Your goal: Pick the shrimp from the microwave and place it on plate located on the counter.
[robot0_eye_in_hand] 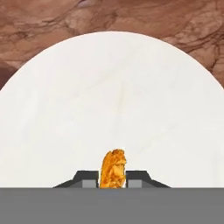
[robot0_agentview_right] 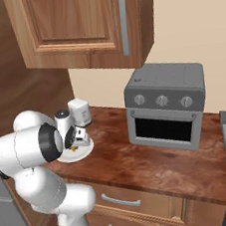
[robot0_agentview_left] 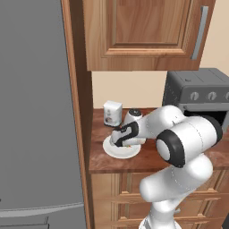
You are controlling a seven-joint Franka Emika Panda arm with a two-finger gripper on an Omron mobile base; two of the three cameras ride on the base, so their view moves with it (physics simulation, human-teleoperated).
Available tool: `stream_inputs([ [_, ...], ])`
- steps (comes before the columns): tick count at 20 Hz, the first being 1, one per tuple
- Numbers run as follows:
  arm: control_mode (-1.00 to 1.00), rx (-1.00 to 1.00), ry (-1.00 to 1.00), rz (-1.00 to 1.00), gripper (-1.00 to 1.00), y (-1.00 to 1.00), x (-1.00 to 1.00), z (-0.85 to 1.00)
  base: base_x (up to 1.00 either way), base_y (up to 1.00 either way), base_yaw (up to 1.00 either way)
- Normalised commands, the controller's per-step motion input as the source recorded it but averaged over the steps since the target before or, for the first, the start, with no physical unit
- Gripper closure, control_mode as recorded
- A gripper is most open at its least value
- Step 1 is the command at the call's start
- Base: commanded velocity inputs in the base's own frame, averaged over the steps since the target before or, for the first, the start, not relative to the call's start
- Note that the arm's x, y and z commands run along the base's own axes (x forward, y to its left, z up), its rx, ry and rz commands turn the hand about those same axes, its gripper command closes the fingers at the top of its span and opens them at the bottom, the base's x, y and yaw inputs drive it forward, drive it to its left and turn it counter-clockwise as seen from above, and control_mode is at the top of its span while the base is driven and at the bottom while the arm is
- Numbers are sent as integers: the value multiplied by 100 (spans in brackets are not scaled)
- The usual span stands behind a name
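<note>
Nearest the lens in the hand view, the shrimp [robot0_eye_in_hand: 113, 169] is seen standing between the two dark fingertips [robot0_eye_in_hand: 89, 178], its long axis running toward twelve o'clock, out along the line of the gripper [robot0_eye_in_hand: 113, 180]. The jaws are set narrowly against its sides, so it is judged to be gripped, though perhaps on the point of release. Beyond it the plate [robot0_eye_in_hand: 109, 96] spreads from nine to three o'clock, with the counter [robot0_eye_in_hand: 39, 26] at the top. From the left base view, the gripper [robot0_agentview_left: 126, 142] is held low over the plate [robot0_agentview_left: 112, 151], at nine o'clock from the arm's elbow. From the right base view, the orange shrimp [robot0_agentview_right: 74, 149] is seen just above the plate [robot0_agentview_right: 88, 149], at six o'clock beneath the hand. Only a straight lowering and release is judged to be left.
</note>
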Motion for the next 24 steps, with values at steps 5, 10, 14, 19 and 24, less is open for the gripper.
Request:
stream_inputs([
  [5,-100,0,0,0,-100,0,3,0,0,0,0],
  [10,-100,0,-3,-2,-100,-3,-17,34,0,0,0],
  [14,-100,0,0,-11,-100,-20,-70,97,0,0,0],
  [19,-100,0,0,-15,-100,-39,-87,96,0,0,0],
  [24,-100,0,0,-15,-100,-25,-98,87,0,0,0],
])
